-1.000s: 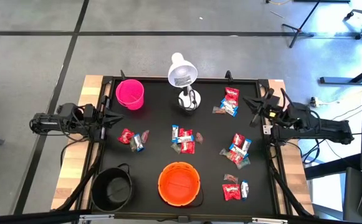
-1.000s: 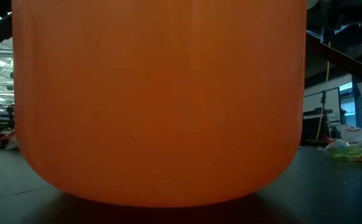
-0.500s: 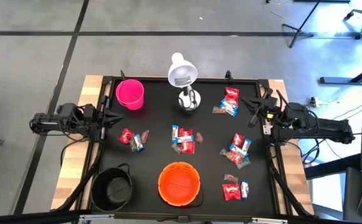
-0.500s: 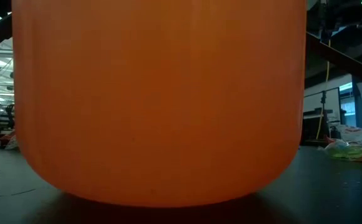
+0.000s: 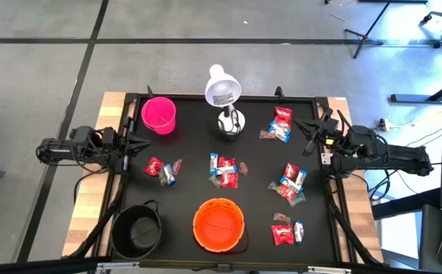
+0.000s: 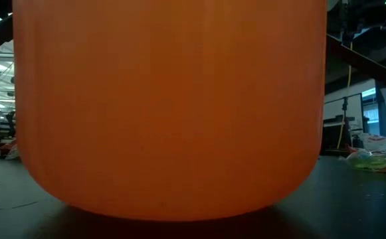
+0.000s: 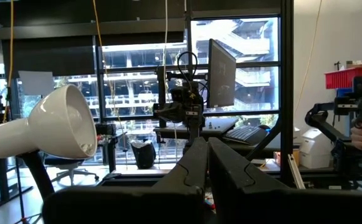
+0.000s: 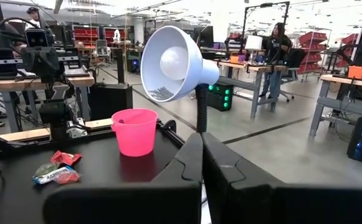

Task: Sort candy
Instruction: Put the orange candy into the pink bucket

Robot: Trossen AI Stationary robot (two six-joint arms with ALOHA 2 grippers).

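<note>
Nothing is sorted yet: the candy (image 5: 223, 170) lies in five loose clusters on the black table (image 5: 190, 144), one near the left edge below the pink cup (image 5: 159, 115), one in the middle above the orange bowl (image 5: 219, 224), and three down the right side, the farthest of these beside the white desk lamp (image 5: 223, 90). A black bowl (image 5: 138, 230) sits empty at the near left corner. The left gripper (image 5: 143, 147) rests at the left rim of the table with its fingers pressed together and nothing between them; the right gripper (image 5: 309, 131) hangs at the right rim, just beside the upper right cluster, its fingers likewise closed on nothing (in its wrist view the two dark fingers meet in a thin seam, with the pink cup and a few sweets beyond). The low view is filled almost wholly by the orange bowl's wall. The sweets look light, flat and thin, in crinkly wrappers that are probably slick and will give under pressure, so breakage seems no worry but slipping is. Because they overlap within each cluster, a pinch could lift two at once or flick a neighbour away. The best hold is likely across the narrow width of a single piece at a cluster's edge, fingers opened only a little and brought straight down.
</note>
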